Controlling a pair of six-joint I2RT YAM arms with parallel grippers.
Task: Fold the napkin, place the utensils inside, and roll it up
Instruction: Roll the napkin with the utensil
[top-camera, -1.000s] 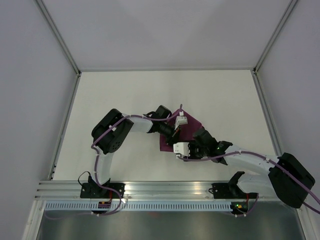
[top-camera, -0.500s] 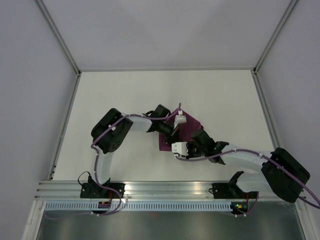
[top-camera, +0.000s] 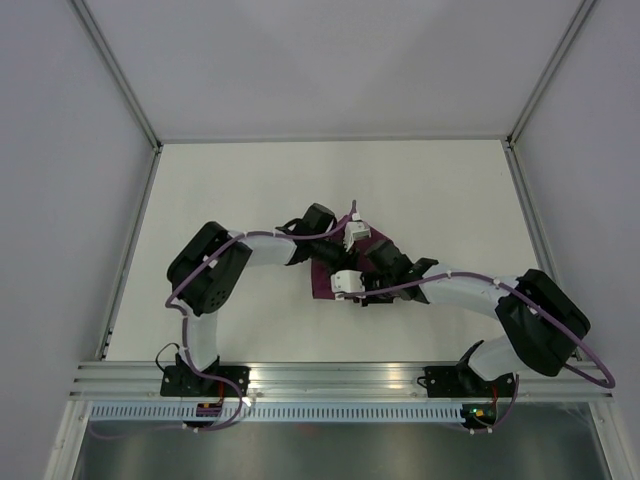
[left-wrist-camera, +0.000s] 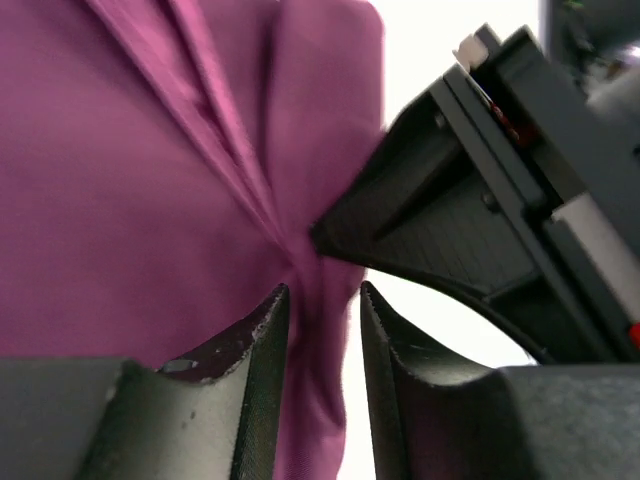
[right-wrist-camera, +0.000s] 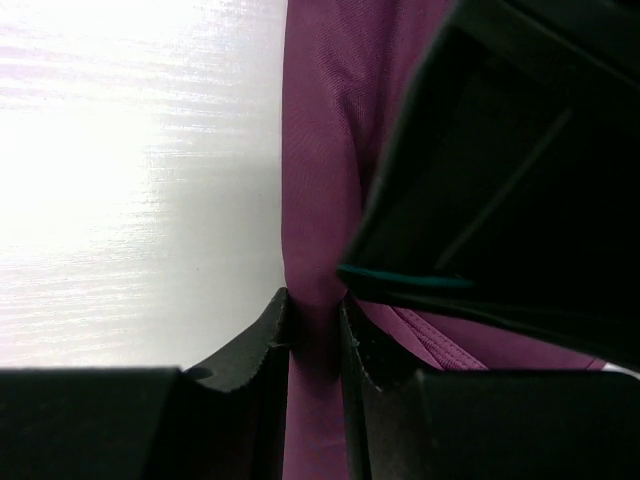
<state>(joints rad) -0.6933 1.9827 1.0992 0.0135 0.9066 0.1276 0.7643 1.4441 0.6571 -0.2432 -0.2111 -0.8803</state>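
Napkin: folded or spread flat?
Folded. The napkin shows overlapping creased layers in the left wrist view, and only a small patch from above.

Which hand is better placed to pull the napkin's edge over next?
Right. The right hand is pinched shut on the napkin's folded edge; the left hand stands open around it, gripping nothing.

far table (top-camera: 300, 180) open, arms (top-camera: 265, 245) crowd napkin (top-camera: 322, 283) (close)

The napkin (top-camera: 322, 282), deep magenta-purple with a slight sheen, lies folded small at mid-desk (top-camera: 230, 190). Long creases run across it, and one edge fold stands up as a narrow ridge.
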